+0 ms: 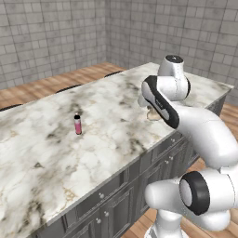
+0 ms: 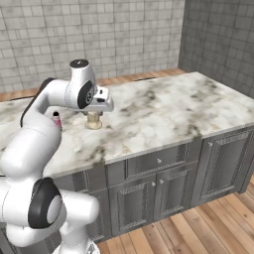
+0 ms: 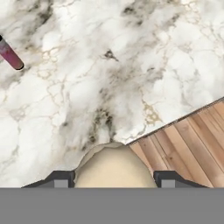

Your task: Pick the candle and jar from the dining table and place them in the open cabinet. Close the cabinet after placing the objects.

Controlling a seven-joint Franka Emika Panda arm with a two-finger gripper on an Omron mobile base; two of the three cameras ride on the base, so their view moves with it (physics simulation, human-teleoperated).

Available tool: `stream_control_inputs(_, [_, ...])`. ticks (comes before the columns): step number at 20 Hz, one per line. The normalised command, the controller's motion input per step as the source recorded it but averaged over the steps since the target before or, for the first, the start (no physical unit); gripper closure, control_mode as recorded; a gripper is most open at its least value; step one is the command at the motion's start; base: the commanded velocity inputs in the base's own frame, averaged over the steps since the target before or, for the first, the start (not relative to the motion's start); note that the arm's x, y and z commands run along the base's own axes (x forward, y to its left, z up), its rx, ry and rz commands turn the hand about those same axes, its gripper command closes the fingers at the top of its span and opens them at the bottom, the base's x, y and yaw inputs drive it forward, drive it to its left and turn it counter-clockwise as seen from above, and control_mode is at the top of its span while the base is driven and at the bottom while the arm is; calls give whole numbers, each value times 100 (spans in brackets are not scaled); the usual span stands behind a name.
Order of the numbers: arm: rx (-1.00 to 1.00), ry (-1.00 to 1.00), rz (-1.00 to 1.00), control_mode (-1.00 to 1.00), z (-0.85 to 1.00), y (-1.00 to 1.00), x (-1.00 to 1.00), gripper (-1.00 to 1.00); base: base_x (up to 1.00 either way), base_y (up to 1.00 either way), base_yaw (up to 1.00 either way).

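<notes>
The beige candle sits between the two fingertips of my gripper, and its sides fill the gap between them. From the right base view the candle is under the hand, near the front edge of the marble dining table. I cannot tell whether it is touching the top. In the left base view only a bit of the candle peeks out beside my forearm. The cabinet is out of view.
A slim pink bottle with a black cap stands on the table to the left of the hand, and is the jar. Dark grey base cupboards and wooden floor lie below the table's edge.
</notes>
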Motion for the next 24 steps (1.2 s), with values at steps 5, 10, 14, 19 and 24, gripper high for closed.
stream_control_inputs(5, [0,0,-3,-100,15,0,-44,100,0,0,0])
stream_control_inputs(10, [0,-7,-4,-100,4,0,-42,100,0,0,0])
stream_control_inputs(14, [0,-18,-3,-100,11,0,-37,100,0,0,0])
stream_control_inputs(19, [0,-12,-5,-100,11,0,-29,100,0,0,0])
stream_control_inputs(24, [0,-3,-6,-100,17,0,-27,100,0,0,0])
